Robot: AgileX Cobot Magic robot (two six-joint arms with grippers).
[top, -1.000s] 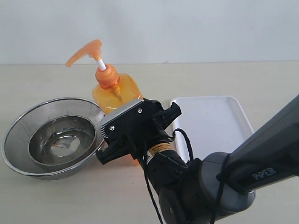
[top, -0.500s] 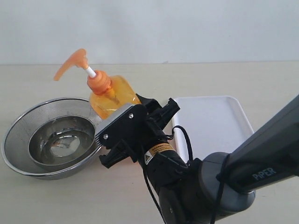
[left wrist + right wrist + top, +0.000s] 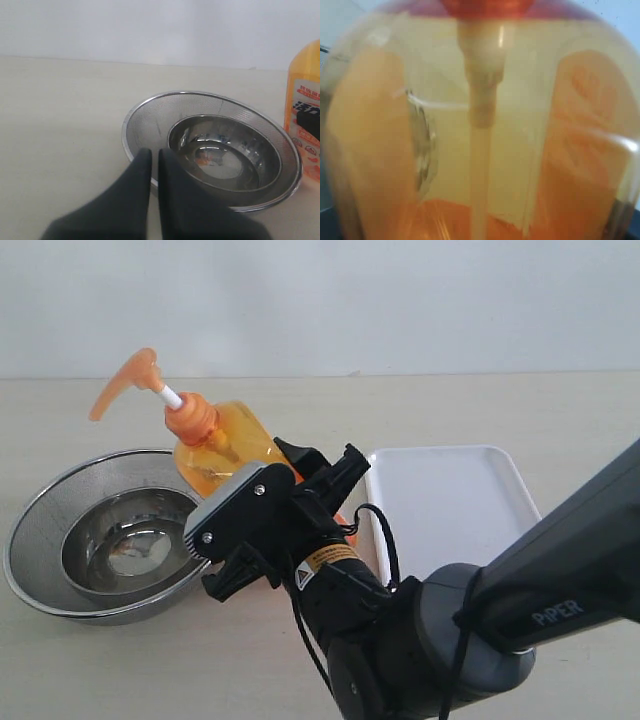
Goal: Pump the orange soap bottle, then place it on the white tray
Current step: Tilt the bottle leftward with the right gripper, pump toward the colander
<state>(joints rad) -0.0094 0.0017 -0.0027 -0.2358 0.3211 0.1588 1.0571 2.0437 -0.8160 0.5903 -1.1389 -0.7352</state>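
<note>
The right gripper [image 3: 285,515] clamps the tall translucent orange plastic soap bottle [image 3: 225,455] by its body, just beside the flat white plastic tray [image 3: 450,500], tipping its pump toward the nested round steel bowls [image 3: 60,540], probably to catch soap, while the left gripper [image 3: 154,160] hangs with fingers pressed together.

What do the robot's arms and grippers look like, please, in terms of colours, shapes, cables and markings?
The right arm is dark grey and rounded, with pale PIPER lettering. Its right gripper is black, with a silver-grey screwed plate, a yellow warning label and looping black cables. The left gripper shows two dark, tapered fingers.
</note>
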